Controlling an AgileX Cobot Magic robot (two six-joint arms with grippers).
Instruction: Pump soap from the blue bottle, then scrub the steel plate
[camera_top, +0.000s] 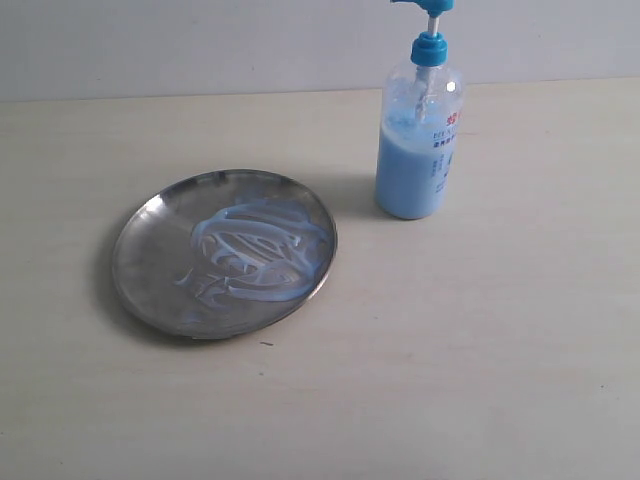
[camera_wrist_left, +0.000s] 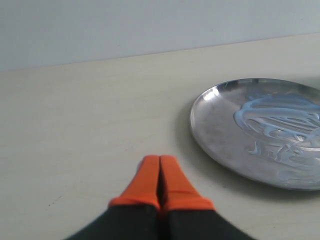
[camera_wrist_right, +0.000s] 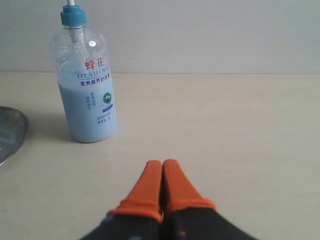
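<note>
The steel plate (camera_top: 150, 250) lies flat on the left half of the table, with whitish-blue swirls of soap (camera_top: 262, 250) spread over its middle and right side. The blue bottle (camera_top: 418, 150) stands upright behind and to the right of it, half full of pale blue liquid, its pump head cut off by the top edge. Neither gripper shows in the exterior view. In the left wrist view my left gripper (camera_wrist_left: 159, 159) is shut and empty above bare table, with the plate (camera_wrist_left: 215, 125) off to one side. My right gripper (camera_wrist_right: 162, 162) is shut and empty too, well short of the bottle (camera_wrist_right: 89, 85).
The pale wooden table (camera_top: 480, 350) runs to a plain grey wall at the back. A sliver of the plate's rim (camera_wrist_right: 12, 132) shows beside the bottle in the right wrist view. Nothing else stands on the table.
</note>
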